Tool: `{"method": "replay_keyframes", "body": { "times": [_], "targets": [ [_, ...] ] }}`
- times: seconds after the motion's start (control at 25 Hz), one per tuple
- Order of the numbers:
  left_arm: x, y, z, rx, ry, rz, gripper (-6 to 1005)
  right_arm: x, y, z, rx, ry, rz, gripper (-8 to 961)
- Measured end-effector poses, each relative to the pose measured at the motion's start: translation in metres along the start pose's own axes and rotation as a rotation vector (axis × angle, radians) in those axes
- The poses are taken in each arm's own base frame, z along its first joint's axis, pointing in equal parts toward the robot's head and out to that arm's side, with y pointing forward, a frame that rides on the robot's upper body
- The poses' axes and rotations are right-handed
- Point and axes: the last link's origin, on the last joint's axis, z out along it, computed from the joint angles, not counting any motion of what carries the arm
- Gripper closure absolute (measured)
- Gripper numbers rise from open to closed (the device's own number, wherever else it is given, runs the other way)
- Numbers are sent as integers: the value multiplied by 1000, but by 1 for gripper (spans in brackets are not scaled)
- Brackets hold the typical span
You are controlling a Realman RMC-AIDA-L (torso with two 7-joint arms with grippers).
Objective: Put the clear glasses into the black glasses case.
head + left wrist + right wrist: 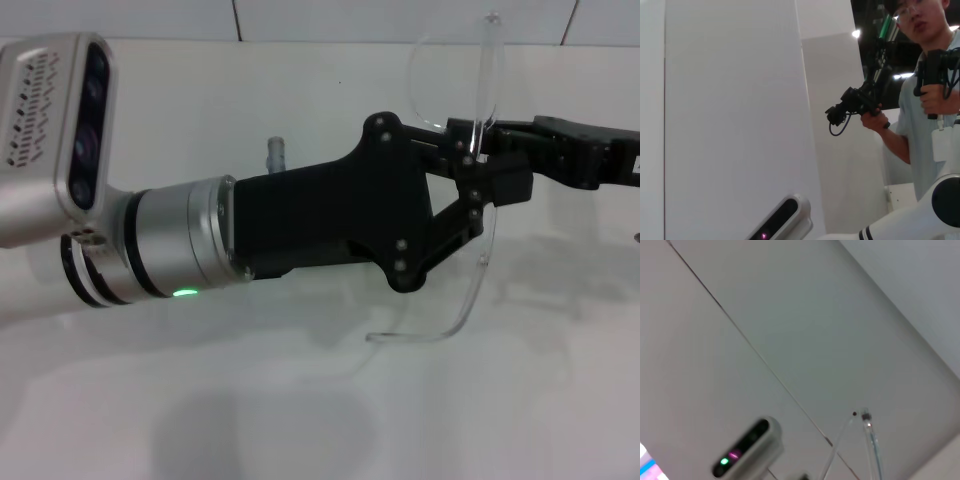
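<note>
We see the clear glasses (470, 150) held up in the air above the white desk (300, 400), not resting on it. In the head view the wraparound lens stands high, near the tiled wall (300, 18) behind, and one long clear arm hangs down and curves back toward the robot, ending free above the desk. The left gripper (478, 165) reaches across from the left side, and its black jaws are clenched on the glasses at the frame where lens and arm meet. The right gripper (505, 140) comes in from the right edge and meets the glasses at almost the same spot; we cannot tell whether its jaws are pinching the frame or merely beside it.

In the right wrist view two thin clear arms of the glasses (872, 445) stick up against the pale wall. A small grey stub (276, 154) sticks out from the left gripper's body. In the left wrist view a person (930, 90) stands holding black control handles (855, 102).
</note>
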Motion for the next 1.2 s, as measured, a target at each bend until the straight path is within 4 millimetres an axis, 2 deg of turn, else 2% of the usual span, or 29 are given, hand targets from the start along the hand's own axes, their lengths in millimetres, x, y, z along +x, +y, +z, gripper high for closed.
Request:
{"method": "replay_keyframes", "body": {
  "times": [0.36, 1.2],
  "targets": [
    [-6, 2, 1, 14, 14, -13, 952, 1, 5, 3, -57, -33, 2, 840],
    [-7, 1, -2, 40, 23, -19, 952, -1, 8, 0, -65, -59, -4, 838]
  ]
}}
